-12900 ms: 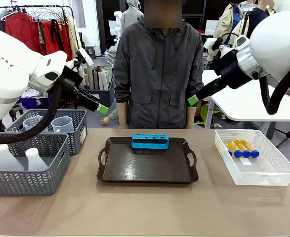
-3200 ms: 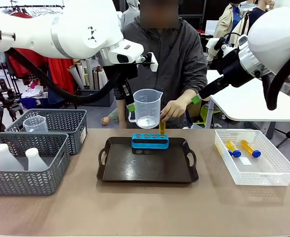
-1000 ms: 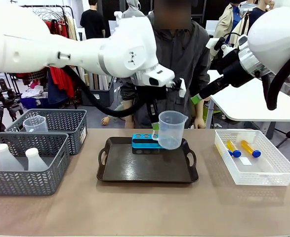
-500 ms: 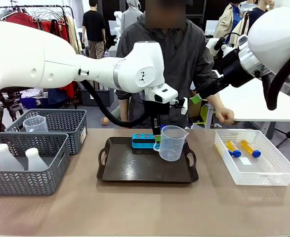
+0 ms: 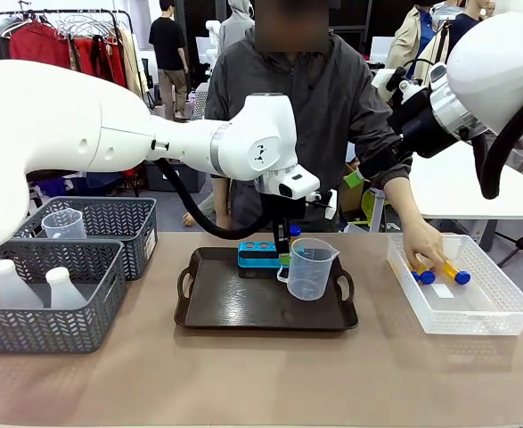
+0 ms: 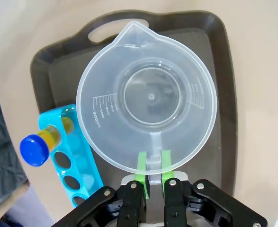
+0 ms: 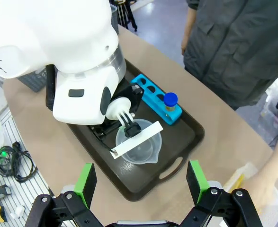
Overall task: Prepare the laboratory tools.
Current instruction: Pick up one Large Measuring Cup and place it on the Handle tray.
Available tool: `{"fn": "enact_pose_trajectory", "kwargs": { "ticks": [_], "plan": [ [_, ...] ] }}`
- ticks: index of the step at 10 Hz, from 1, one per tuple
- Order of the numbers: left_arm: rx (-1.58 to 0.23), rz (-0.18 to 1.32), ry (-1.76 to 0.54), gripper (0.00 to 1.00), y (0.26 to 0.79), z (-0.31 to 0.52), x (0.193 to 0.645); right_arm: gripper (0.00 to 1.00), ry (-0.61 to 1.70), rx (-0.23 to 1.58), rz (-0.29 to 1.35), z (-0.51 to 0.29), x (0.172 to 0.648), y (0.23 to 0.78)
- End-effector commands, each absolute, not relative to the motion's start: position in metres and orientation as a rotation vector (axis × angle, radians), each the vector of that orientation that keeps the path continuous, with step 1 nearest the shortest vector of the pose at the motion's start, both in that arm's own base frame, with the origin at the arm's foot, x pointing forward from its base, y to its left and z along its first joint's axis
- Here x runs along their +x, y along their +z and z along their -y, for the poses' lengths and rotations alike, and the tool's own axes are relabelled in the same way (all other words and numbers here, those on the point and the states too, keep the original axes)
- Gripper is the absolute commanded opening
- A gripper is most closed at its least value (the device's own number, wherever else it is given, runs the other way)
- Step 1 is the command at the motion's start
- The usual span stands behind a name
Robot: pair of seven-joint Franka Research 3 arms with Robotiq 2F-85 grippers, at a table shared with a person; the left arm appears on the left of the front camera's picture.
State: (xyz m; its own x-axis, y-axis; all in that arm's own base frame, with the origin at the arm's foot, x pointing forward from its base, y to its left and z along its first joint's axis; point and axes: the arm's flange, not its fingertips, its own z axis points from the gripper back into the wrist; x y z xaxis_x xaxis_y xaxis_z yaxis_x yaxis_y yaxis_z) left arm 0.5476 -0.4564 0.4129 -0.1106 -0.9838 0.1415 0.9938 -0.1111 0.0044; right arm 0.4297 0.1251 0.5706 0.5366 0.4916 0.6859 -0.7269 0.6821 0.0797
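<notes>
My left gripper (image 6: 153,163) is shut on the handle of the clear measuring beaker (image 6: 150,99), which hangs upright and empty low over the dark tray (image 6: 224,71); whether it touches the floor is unclear. In the front view the beaker (image 5: 310,267) sits at the tray's right half, the left gripper (image 5: 284,259) behind it. Beside it lies the blue tube rack (image 5: 259,254) holding one blue-capped tube (image 6: 37,149) of yellow liquid. The person's hand (image 5: 424,248) rests on further tubes (image 5: 448,272) in the white basket. My right gripper (image 7: 141,182) hangs open, high above the tray (image 7: 186,142).
Two grey mesh baskets stand at the left: the near one (image 5: 56,325) holds two white flasks (image 5: 16,287), the far one (image 5: 110,218) a second beaker. The white basket (image 5: 475,312) is at the right. The left arm (image 5: 154,143) spans the table's left half.
The left gripper has lowered the beaker toward the tray floor, well rightward. The person's hand has dropped from above the table into the white basket onto the tubes.
</notes>
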Motion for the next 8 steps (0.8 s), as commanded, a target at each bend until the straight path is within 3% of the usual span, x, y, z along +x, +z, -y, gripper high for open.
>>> {"fn": "enact_pose_trajectory", "kwargs": {
  "ticks": [1, 3, 8],
  "plan": [
    [-0.128, 0.114, -1.697, 0.00, 0.410, 0.452, 0.551, 1.00, 0.750, 0.403, 0.692, -0.124, 0.430, 0.570],
    [-0.152, 0.101, -1.689, 0.00, 0.398, 0.447, 0.557, 1.00, 0.750, 0.403, 0.692, -0.124, 0.430, 0.570],
    [-0.160, 0.143, -1.668, 0.94, 0.408, 0.434, 0.548, 1.00, 0.750, 0.403, 0.692, -0.124, 0.430, 0.570]
  ]
}}
